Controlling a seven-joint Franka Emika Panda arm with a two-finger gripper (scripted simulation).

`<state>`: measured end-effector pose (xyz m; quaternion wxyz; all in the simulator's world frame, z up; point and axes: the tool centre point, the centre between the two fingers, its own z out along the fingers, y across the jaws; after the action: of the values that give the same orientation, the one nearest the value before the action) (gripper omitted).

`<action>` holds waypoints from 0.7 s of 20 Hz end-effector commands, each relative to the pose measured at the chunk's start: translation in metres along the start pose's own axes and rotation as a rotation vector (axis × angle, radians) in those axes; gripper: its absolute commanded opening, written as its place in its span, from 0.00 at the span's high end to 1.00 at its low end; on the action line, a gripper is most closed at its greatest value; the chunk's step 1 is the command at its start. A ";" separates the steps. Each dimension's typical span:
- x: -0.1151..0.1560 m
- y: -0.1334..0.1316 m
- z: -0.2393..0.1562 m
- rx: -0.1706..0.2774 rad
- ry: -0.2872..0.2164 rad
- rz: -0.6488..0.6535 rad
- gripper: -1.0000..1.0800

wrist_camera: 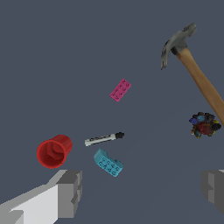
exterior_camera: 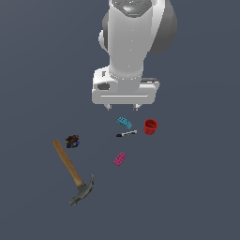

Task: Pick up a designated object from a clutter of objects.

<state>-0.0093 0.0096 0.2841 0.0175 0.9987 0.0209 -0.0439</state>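
The designated object, a thin marker pen (exterior_camera: 126,134) (wrist_camera: 104,138) with a white barrel and one black end, lies flat between the teal brick (exterior_camera: 124,123) (wrist_camera: 108,162) and the pink brick (exterior_camera: 120,159) (wrist_camera: 120,90). A red cup (exterior_camera: 150,126) (wrist_camera: 54,151) stands close beside it. My gripper (exterior_camera: 122,107) (wrist_camera: 142,192) hangs well above this clutter of objects, open, with nothing between its fingers (wrist_camera: 70,192). It touches none of the items.
A wooden-handled claw hammer (exterior_camera: 71,169) (wrist_camera: 192,65) lies at the exterior view's left. A small dark multicoloured item (exterior_camera: 72,140) (wrist_camera: 204,124) sits by its handle. All rest on a flat dark grey surface (exterior_camera: 187,187).
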 end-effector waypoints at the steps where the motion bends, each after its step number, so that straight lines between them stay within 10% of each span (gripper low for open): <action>1: 0.000 -0.001 0.003 0.001 0.001 0.014 0.04; 14: 0.004 -0.010 0.042 0.016 0.012 0.215 0.04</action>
<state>-0.0093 0.0171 0.2481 0.0144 0.9967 -0.0707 -0.0368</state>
